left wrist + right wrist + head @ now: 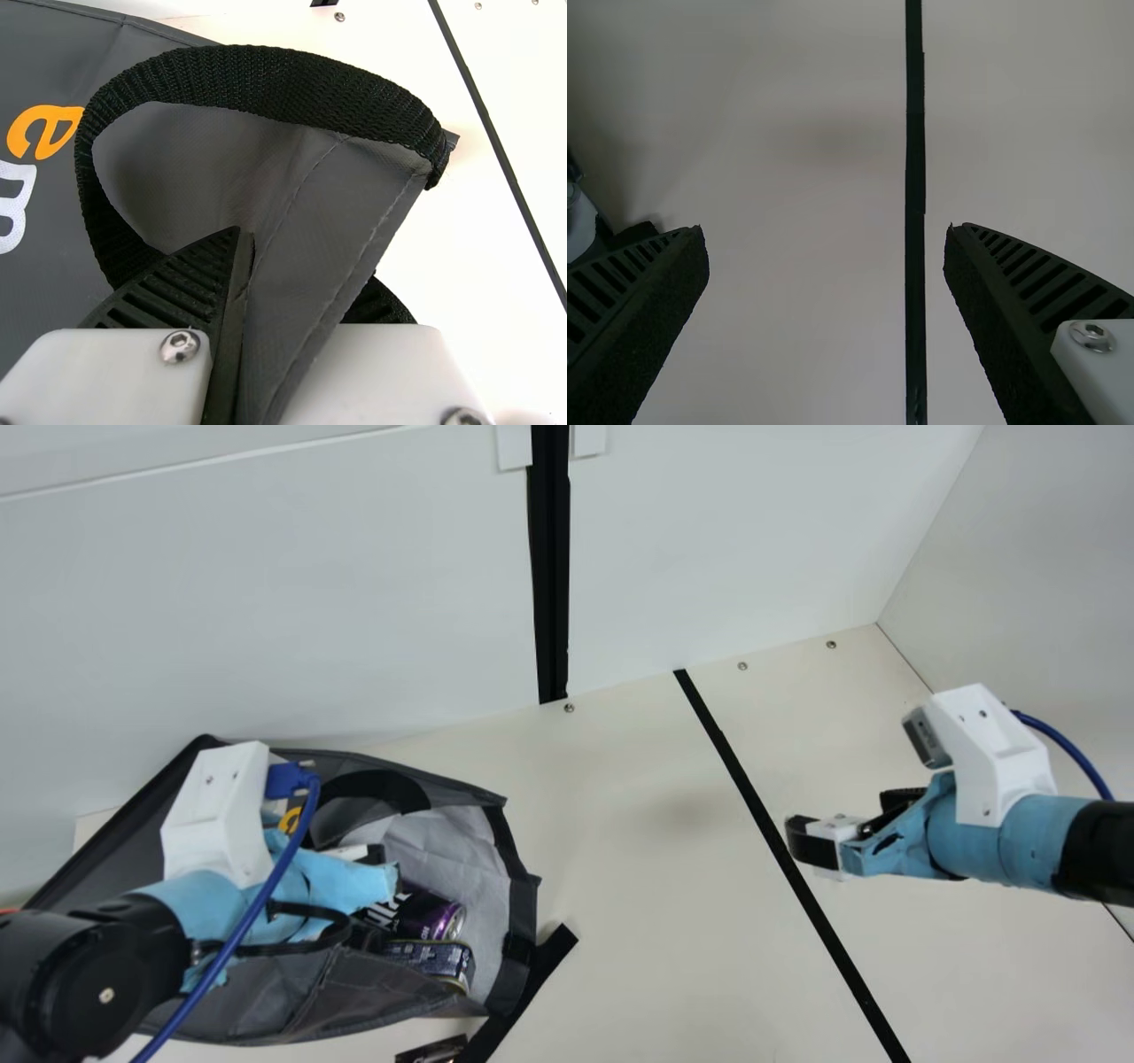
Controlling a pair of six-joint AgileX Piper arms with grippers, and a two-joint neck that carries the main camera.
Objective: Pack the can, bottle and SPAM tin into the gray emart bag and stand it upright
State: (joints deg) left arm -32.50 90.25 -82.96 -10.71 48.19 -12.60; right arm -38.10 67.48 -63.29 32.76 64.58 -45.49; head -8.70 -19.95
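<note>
In the main view my left gripper (379,881) is over the gray bag (425,833), which lies on its side with its mouth toward the middle. In the left wrist view my left gripper (261,266) is shut on an edge of the bag (301,186), beside a black handle loop. A purple-ended can (443,921) lies inside near the mouth. Against it is a dark printed tin (434,957), apparently the SPAM tin. I cannot make out the bottle. Off to the right, my right gripper (846,824) is open above the table; the right wrist view shows my right gripper (826,235) holding nothing.
A black strap (540,965) extends from the bag's mouth. Beside it, a dark printed item (432,1050) is cut off by the lower edge. Black tape (780,841) crosses the table, with white walls (266,602) behind.
</note>
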